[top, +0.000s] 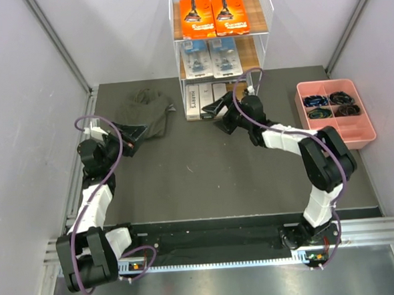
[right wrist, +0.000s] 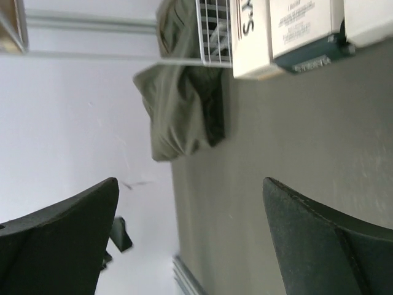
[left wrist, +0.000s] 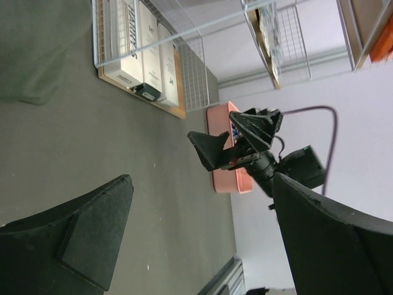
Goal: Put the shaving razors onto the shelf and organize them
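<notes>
The shelf (top: 175,48) stands at the back of the table. Two orange razor boxes (top: 197,17) lie on its top tier and two blue blister packs (top: 210,58) on the middle tier. White razor boxes (top: 193,101) stand side by side on the bottom tier, and both wrist views show them (left wrist: 141,43) (right wrist: 301,24). My right gripper (top: 215,117) hovers open just in front of the bottom tier, with nothing between its fingers (right wrist: 190,181). My left gripper (top: 135,139) is open and empty at the left, near the cloth, well away from the shelf (left wrist: 201,178).
A crumpled green cloth (top: 145,114) lies left of the shelf (right wrist: 178,104). A pink compartmented tray (top: 337,133) with dark small items sits at the right (left wrist: 224,178). Grey walls close in both sides, and a metal rail runs along the near edge.
</notes>
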Robot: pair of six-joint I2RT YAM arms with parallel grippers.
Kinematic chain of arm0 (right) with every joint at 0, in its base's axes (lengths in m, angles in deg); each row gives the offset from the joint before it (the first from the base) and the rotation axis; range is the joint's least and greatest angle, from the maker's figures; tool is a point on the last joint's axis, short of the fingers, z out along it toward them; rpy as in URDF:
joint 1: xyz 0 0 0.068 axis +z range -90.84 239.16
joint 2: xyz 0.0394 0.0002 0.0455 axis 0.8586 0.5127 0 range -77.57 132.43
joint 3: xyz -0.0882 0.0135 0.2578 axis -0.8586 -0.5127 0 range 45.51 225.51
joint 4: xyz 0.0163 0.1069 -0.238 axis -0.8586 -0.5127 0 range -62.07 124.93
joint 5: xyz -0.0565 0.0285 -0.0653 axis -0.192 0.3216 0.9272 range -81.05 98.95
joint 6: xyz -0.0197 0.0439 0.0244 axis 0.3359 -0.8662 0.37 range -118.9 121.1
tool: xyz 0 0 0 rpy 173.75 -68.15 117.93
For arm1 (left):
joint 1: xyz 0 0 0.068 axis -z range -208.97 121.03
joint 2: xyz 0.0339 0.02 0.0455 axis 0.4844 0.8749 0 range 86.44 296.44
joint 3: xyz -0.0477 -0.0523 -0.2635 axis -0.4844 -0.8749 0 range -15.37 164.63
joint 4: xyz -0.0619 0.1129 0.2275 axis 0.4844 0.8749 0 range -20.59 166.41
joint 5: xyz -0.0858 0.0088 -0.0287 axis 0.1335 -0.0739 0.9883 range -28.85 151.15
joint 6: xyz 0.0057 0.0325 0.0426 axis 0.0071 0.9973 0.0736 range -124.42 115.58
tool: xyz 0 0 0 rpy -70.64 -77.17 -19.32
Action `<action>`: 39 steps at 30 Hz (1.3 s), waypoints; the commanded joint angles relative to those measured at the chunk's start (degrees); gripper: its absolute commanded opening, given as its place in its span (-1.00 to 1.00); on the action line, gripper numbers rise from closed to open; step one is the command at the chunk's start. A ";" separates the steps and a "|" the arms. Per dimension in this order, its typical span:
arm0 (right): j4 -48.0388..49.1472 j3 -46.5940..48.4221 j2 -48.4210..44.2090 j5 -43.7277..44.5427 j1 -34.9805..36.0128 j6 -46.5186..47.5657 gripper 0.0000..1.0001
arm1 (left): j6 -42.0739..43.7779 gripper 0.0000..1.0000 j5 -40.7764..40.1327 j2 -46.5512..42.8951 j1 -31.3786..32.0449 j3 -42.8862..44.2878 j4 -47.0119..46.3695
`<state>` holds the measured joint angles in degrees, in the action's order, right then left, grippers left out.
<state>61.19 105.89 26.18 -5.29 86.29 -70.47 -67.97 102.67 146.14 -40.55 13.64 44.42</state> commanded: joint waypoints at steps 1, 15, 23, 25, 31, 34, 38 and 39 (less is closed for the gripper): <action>-14.02 0.27 -9.41 2.45 2.48 10.30 0.97 | 3.69 0.98 5.15 0.77 0.24 3.24 -1.64; -51.90 -9.40 -41.68 25.66 2.92 28.76 0.97 | 21.96 0.98 2.34 0.59 0.59 11.59 22.08; -64.84 -14.59 -56.01 32.17 2.92 28.15 0.97 | 38.84 0.98 -10.83 -3.18 6.73 18.62 39.05; -67.64 -15.90 -59.70 33.30 2.92 27.37 0.97 | 41.64 0.98 -14.70 -4.06 9.44 19.15 40.46; -72.40 -18.63 -67.34 35.95 2.92 25.78 0.97 | 44.30 0.98 -25.96 -3.46 17.19 20.47 45.91; -73.72 -19.51 -68.93 36.30 2.92 25.43 0.98 | 44.21 0.98 -28.06 -1.96 20.00 20.29 47.75; -74.25 -19.95 -70.25 36.83 2.92 25.34 0.97 | 43.51 0.98 -30.00 -1.08 20.71 19.85 48.37; -74.34 -20.04 -70.17 36.83 2.84 25.34 0.97 | 43.60 0.98 -30.26 -1.08 20.80 19.68 48.37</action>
<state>-11.85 85.95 -43.20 29.23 88.74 -44.57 -25.33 76.66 144.99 -20.24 32.24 91.58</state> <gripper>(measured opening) 0.987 0.990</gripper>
